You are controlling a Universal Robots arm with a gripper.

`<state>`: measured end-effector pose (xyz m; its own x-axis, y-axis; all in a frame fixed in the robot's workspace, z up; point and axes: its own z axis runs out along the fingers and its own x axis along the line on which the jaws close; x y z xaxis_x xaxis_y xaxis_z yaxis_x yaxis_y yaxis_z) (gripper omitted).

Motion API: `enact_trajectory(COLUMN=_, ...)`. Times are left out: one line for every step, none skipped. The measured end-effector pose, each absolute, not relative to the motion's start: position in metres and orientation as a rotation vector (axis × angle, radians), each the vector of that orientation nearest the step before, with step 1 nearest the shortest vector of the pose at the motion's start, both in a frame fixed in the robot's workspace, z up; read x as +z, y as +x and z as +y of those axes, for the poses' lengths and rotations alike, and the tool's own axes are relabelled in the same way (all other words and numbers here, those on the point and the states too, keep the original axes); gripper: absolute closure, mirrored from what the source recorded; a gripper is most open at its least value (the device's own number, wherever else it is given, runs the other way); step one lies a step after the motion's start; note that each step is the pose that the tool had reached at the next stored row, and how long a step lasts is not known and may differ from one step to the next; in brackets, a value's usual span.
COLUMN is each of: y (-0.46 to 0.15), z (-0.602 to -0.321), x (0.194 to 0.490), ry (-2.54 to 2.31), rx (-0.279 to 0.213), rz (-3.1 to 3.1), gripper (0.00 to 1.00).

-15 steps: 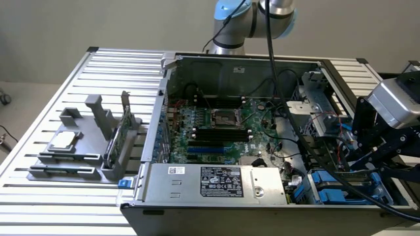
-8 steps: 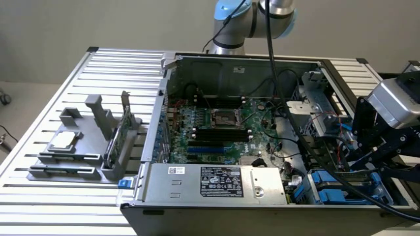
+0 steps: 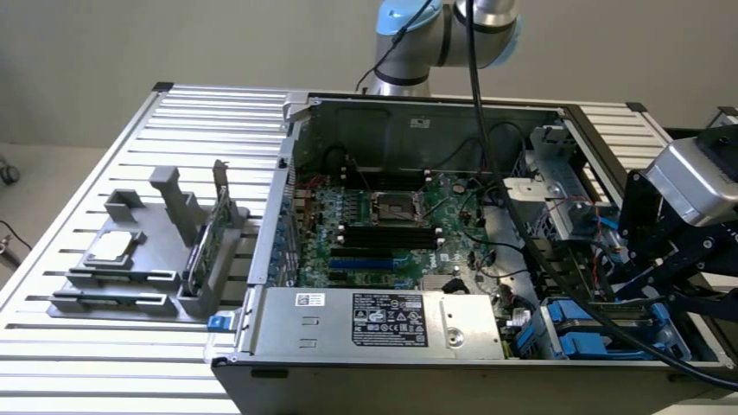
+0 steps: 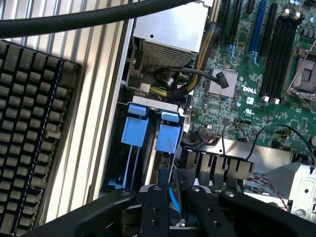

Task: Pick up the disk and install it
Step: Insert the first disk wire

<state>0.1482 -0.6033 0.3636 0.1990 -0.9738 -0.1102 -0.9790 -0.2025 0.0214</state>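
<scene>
In the wrist view my gripper (image 4: 176, 191) has its two black fingers (image 4: 157, 200) closed on a thin blue-edged part, the disk (image 4: 172, 198) seen edge-on, with most of its body hidden. It hangs just above the drive bay (image 4: 129, 104) in the corner of the open computer case. Two blue carrier tabs (image 4: 134, 131) sit in that bay beside each other. In the exterior view the gripper (image 3: 652, 294) is at the exterior view's right, low over the same bay (image 3: 590, 335), and its black body hides the disk.
The open case (image 3: 302, 121) lies on a slatted aluminium table (image 3: 69, 346), with motherboard (image 3: 386, 229), power supply (image 3: 381, 322) and loose cables (image 4: 187, 84) near the bay. A grey holder (image 3: 127, 294) with a small chip and a green card stands at the exterior view's left. A keyboard (image 4: 29, 128) lies beside the case.
</scene>
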Motion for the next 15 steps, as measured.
enact_trajectory(y=0.1481, z=-0.6033, x=0.3637, ry=-2.391, rx=0.153, rz=1.949, gripper=0.78)
enact_trajectory(y=0.1481, z=-0.6033, x=0.3637, ry=-2.391, rx=0.153, rz=1.949, gripper=0.78)
enact_trajectory(y=0.1481, z=-0.6033, x=0.3636, ry=-2.391, rx=0.153, rz=1.949, gripper=0.78)
enact_trajectory(y=0.1481, z=-0.6033, x=0.3637, ry=-2.391, rx=0.153, rz=1.949, gripper=0.78)
enact_trajectory(y=0.1481, z=-0.6033, x=0.3637, ry=-2.391, rx=0.153, rz=1.949, gripper=0.78)
enact_trajectory(y=0.1481, z=-0.6033, x=0.3637, ry=-2.391, rx=0.153, rz=1.949, gripper=0.78)
enact_trajectory(y=0.1481, z=-0.6033, x=0.3637, ry=-2.391, rx=0.153, rz=1.949, gripper=0.78)
enact_trajectory(y=0.1481, z=-0.6033, x=0.3637, ry=-2.391, rx=0.153, rz=1.949, gripper=0.78)
enact_trajectory(y=0.1482, z=-0.6033, x=0.3637, ry=-2.391, rx=0.153, rz=1.949, gripper=0.78)
enact_trajectory(y=0.1481, z=-0.6033, x=0.3637, ry=-2.391, rx=0.153, rz=1.949, gripper=0.78)
enact_trajectory(y=0.1481, z=-0.6033, x=0.3637, ry=-2.391, rx=0.153, rz=1.949, gripper=0.78)
enact_trajectory(y=0.1481, z=-0.6033, x=0.3637, ry=-2.391, rx=0.153, rz=1.949, gripper=0.78)
enact_trajectory(y=0.1482, z=-0.6030, x=0.3638, ry=-2.389, rx=0.152, rz=1.951, gripper=0.78)
enact_trajectory(y=0.1482, z=-0.6030, x=0.3639, ry=-2.381, rx=0.150, rz=1.960, gripper=0.78)
enact_trajectory(y=0.1482, z=-0.6029, x=0.3638, ry=-2.366, rx=0.150, rz=1.976, gripper=0.78)
